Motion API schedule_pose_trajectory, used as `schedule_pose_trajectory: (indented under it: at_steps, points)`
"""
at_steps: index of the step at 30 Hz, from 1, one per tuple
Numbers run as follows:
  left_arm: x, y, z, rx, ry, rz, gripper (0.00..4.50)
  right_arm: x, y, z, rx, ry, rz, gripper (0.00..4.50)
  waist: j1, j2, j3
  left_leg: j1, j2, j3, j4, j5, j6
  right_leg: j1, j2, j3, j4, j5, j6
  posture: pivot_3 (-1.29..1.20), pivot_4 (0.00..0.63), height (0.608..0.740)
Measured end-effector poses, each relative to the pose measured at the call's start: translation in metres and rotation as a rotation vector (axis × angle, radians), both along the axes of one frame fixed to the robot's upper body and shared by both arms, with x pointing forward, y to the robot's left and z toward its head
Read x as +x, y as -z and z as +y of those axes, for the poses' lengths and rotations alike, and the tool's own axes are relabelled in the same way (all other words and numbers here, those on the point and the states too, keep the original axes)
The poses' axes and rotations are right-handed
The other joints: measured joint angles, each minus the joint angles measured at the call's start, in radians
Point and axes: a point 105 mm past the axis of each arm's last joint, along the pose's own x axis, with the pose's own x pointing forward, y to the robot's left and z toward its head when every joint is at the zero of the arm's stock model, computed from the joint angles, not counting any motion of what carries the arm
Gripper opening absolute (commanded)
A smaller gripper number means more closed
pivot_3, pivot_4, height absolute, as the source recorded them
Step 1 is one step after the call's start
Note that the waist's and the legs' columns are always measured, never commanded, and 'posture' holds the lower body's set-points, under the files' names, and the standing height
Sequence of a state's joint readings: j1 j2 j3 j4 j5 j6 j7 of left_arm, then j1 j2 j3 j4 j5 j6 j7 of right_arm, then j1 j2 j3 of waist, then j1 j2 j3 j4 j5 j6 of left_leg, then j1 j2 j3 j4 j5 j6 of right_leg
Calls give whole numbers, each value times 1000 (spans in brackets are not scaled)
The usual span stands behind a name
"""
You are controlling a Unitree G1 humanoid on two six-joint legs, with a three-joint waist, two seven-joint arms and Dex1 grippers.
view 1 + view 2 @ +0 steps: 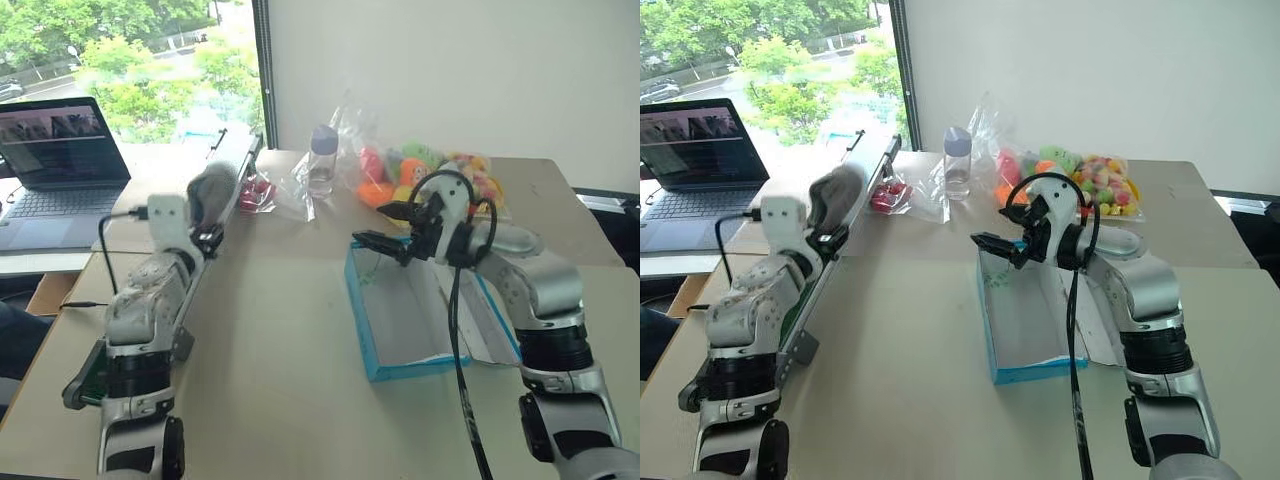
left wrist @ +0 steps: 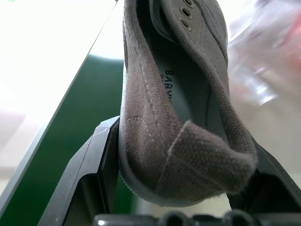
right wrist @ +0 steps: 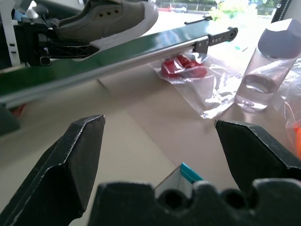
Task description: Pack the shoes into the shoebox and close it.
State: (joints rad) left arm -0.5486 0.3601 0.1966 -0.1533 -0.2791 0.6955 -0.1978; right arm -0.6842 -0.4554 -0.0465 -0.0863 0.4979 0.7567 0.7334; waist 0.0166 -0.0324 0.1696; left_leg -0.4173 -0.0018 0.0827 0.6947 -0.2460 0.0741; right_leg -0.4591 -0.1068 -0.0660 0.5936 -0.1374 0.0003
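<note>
One shoe sits heel-first between the left gripper's jaws, which clamp it from both sides; its toe points away from the fingers, above the green conveyor. The right gripper has its jaws spread wide with nothing between them, hanging over the far end of the open box. Beyond those jaws lie a bottle and a bag of red items, well apart from the fingers.
</note>
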Motion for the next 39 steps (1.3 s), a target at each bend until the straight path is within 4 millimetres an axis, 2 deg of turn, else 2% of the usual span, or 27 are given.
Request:
schedule_pose_trajectory:
  at_steps: [1,3,7,12,20,27,31,35,39]
  points:
    - [-2,-12,-12,13,47,-45,2488,3,-8,1,66,8,20,4500,-3,0,0,0,0,0,0,0,0,0,0,1,0,0,0,0,150,740]
    - [-7,-22,-35,8,137,-90,2488,9,-25,-2,201,33,70,4500,-5,0,0,0,0,0,0,0,0,0,-1,1,0,0,0,0,150,740]
    - [-15,-20,-79,-13,293,-83,2488,10,-49,1,418,7,154,4500,-6,0,0,1,1,0,0,2,3,0,1,1,1,0,0,0,150,740]
    - [-26,-25,-119,-45,422,-80,2488,9,-62,6,568,-9,231,4500,-6,0,0,1,0,0,0,2,4,0,2,1,1,0,0,0,150,740]
    - [-28,-24,-134,-73,445,-56,2488,10,-63,5,594,35,259,4500,-8,0,0,1,1,1,0,2,4,1,6,2,1,0,1,0,150,740]
    - [-28,-28,-135,-66,448,-64,2488,11,-63,0,580,58,254,4500,-8,0,0,1,1,1,0,2,4,1,7,3,1,0,1,0,150,740]
    - [-28,-41,-133,-47,461,-104,2488,14,-51,-8,551,94,279,4500,-7,0,0,1,1,1,0,2,4,1,7,3,0,0,1,0,150,740]
    - [-26,-43,-127,-36,450,-111,2488,17,-48,-15,540,118,286,4500,-10,0,0,1,1,1,0,2,4,1,8,4,0,0,1,0,150,740]
    - [-27,-43,-131,-47,461,-110,2488,17,-48,-12,536,108,284,4500,-10,0,0,1,2,1,0,2,4,1,8,4,1,0,1,0,150,740]
